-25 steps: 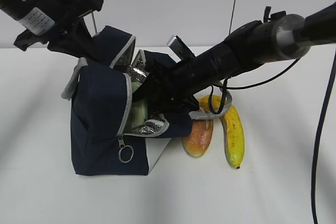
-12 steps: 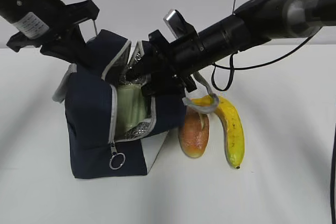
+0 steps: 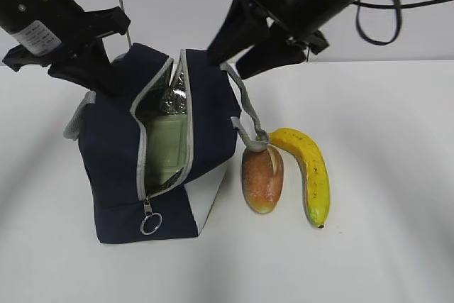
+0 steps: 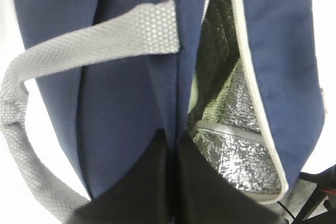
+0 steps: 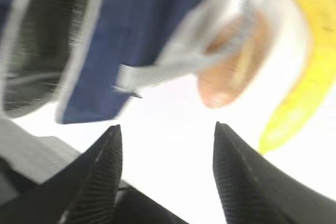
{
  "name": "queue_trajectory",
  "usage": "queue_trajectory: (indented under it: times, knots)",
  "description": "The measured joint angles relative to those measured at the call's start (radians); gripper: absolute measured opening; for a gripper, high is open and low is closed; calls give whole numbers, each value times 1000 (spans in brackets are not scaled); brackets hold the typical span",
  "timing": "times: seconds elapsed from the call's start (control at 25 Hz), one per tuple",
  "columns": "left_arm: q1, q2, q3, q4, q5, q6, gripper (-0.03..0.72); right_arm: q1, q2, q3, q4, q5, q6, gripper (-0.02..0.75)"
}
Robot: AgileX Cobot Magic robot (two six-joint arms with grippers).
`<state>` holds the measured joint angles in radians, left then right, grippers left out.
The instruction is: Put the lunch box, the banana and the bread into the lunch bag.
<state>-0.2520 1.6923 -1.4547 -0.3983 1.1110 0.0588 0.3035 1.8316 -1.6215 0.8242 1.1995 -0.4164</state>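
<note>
The navy lunch bag [image 3: 113, 161] stands at the left with its zipper open. The lunch box's green lid [image 3: 167, 150] shows inside against the foil lining. My left gripper [image 3: 113, 84] is shut on the bag's top edge and holds it open; the left wrist view shows the jaws [image 4: 173, 148] pinching navy fabric [image 4: 121, 93]. My right gripper [image 3: 225, 67] is open and empty above the bag's right side; its wrist view [image 5: 167, 129] is blurred. The bread [image 3: 262, 179] and the banana [image 3: 312, 172] lie on the table right of the bag, also in the right wrist view [image 5: 231, 72] [image 5: 304, 77].
A grey strap handle [image 3: 245, 115] hangs from the bag onto the bread's top. Another grey strap [image 4: 94, 40] loops off the bag's left side. A ring zipper pull [image 3: 150, 225] hangs at the bag's front. The white table [image 3: 383, 246] extends to the right and front.
My right gripper has come up and out of the bag's opening, to the upper right, open and empty. The lunch box stays inside. The bag has stood more upright and shifted slightly left.
</note>
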Motion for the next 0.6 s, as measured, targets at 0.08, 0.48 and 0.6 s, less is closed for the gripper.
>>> queue_trajectory:
  times: [0.08,0.48,0.6]
  knots:
    - [0,0,0,1,0,0,-2,0,-52,32,-133,-12,74,407]
    - [0,0,0,1,1,1,-2,0,-162,240,-568,-93,335,407]
    - [0,0,0,1,2,1,-2,0,-152,284,-590,-150,354,407]
